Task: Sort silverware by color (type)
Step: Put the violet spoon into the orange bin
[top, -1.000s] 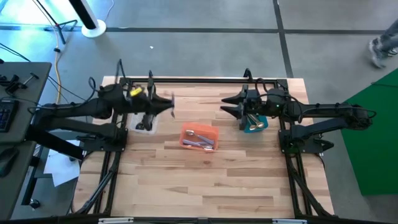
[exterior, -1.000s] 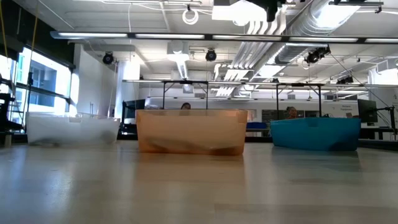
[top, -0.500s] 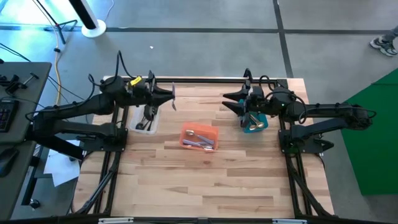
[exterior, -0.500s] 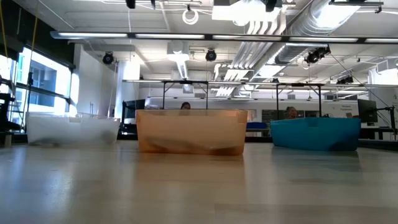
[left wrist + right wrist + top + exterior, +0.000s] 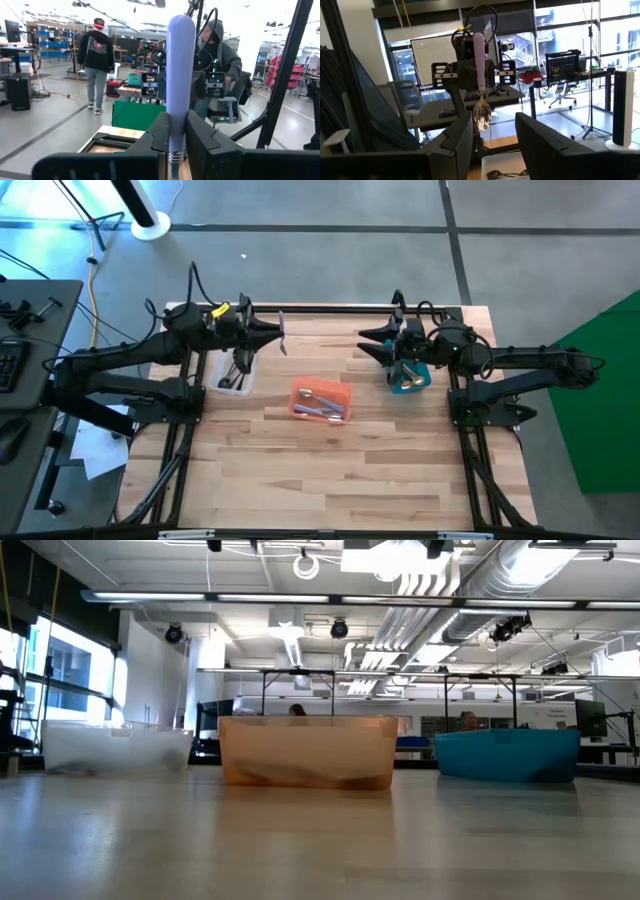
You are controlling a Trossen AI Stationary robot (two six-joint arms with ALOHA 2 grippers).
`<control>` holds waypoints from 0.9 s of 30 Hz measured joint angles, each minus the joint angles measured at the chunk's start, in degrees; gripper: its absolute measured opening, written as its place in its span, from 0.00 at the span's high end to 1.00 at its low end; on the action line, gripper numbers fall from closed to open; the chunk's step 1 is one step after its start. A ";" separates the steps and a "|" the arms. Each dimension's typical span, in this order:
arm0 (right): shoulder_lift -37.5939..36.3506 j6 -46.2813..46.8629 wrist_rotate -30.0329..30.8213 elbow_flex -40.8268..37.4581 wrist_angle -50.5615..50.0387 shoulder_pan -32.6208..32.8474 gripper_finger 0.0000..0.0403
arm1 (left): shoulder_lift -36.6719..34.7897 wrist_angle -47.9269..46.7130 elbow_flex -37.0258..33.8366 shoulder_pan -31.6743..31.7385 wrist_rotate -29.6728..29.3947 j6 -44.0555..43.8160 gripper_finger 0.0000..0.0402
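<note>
Left claw (image 5: 176, 131) pinches smooth, rounded lavender-handled spoon (image 5: 180, 75) upright.

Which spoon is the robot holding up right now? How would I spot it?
Look along the table's far edge, at the left gripper beside the clear bin. It pinches one lavender-handled spoon upright in the air, while the other spoons lie in bins.

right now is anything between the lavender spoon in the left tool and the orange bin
Nothing visible. The left tool holds the lavender spoon above bare table, and the orange bin lies open beyond it.
</note>
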 joint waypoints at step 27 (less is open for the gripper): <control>-0.01 -0.02 -0.01 0.00 2.70 0.01 0.67 | -0.02 0.45 -0.01 -0.01 1.58 -0.21 0.95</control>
